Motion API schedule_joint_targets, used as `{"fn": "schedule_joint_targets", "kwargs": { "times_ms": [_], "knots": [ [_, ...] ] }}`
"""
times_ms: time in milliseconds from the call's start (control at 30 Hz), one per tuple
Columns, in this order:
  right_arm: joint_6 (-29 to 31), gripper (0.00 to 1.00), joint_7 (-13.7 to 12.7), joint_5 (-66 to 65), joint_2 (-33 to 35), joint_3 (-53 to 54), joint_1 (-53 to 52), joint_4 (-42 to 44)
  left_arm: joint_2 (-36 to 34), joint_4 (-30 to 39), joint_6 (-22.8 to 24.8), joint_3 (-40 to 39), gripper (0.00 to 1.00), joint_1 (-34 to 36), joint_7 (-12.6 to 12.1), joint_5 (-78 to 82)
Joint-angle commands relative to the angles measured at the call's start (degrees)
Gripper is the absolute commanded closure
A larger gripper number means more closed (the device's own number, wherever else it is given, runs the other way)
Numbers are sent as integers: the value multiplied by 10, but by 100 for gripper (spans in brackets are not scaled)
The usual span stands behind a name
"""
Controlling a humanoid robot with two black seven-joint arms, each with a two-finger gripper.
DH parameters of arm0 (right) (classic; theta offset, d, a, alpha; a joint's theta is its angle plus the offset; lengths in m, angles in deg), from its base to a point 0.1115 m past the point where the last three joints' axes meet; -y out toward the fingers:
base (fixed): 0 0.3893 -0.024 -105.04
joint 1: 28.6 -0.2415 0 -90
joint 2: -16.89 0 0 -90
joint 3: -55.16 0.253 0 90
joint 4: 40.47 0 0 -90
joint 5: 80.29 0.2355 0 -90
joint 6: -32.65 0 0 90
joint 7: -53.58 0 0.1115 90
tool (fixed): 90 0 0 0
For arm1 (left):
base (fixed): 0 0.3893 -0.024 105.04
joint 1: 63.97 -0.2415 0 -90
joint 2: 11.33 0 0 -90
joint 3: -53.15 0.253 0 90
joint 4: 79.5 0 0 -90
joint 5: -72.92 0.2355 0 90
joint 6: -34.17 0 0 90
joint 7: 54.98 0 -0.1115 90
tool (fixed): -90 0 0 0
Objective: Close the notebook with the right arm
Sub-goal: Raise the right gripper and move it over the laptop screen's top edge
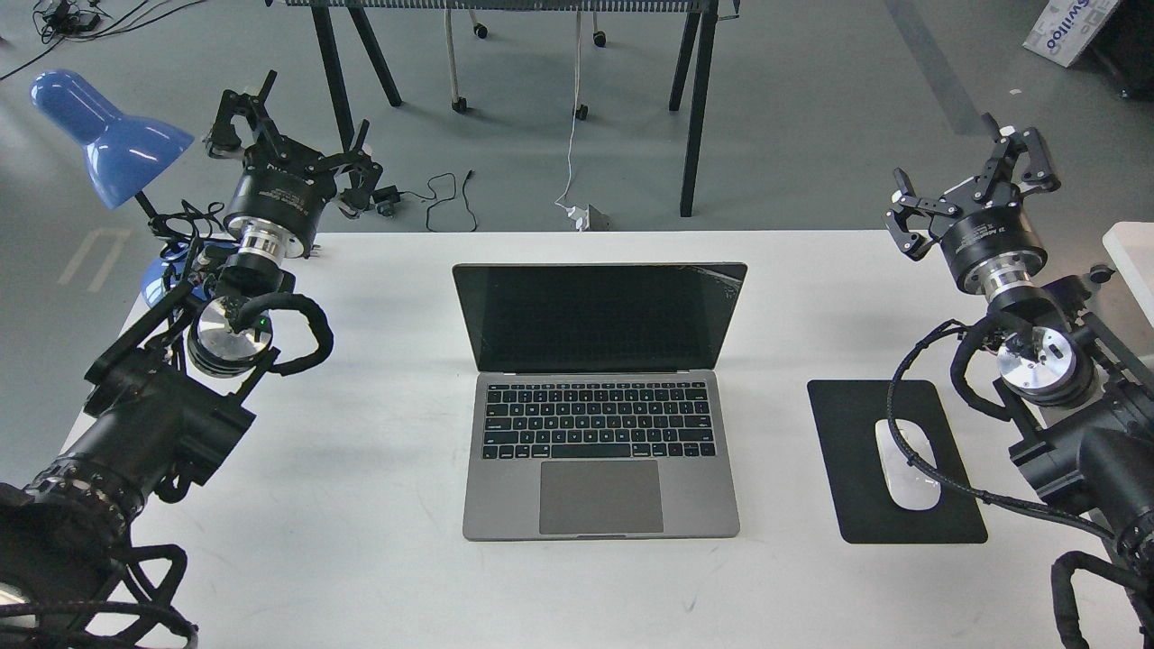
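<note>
at far left a blue lamp [108, 135] stands by the left end effector [293, 131], fingers spread and grasping nothing. mid-surface [379, 469] the notebook [599, 406] lies open, screen upright, cracked at its top right corner. right of it a white mouse [906, 464] rests on a black mouse pad [843, 469]. the right end effector [969, 176] hovers released, well apart from the notebook.
</note>
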Motion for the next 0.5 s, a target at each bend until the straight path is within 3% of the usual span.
{"fn": "schedule_joint_targets", "kwargs": {
  "times_ms": [0, 467],
  "knots": [
    [7, 0, 1, 0, -2, -6, 0, -3, -1, -1, 0, 2, 0, 1, 0, 0],
    [-2, 0, 0, -1, -30, -71, -40, 2, -2, -1, 20, 3, 0, -1, -1, 1]
  ]
}}
